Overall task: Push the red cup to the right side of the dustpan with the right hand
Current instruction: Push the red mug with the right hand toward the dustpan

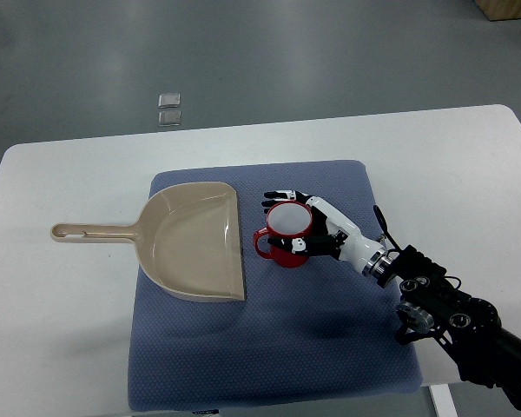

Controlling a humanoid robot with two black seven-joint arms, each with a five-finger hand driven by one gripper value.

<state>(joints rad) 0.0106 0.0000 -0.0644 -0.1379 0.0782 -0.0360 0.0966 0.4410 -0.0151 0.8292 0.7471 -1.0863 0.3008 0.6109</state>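
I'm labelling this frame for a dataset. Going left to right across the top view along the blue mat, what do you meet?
Dustpan handle → dustpan scoop → red cup, upright on the blue mat → right hand, fingers wrapped around the cup → black forearm leaving at the lower right.

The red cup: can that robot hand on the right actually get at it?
Yes, apparently: the right hand is already against the red cup, fingers around its rim. Nothing lies between them.
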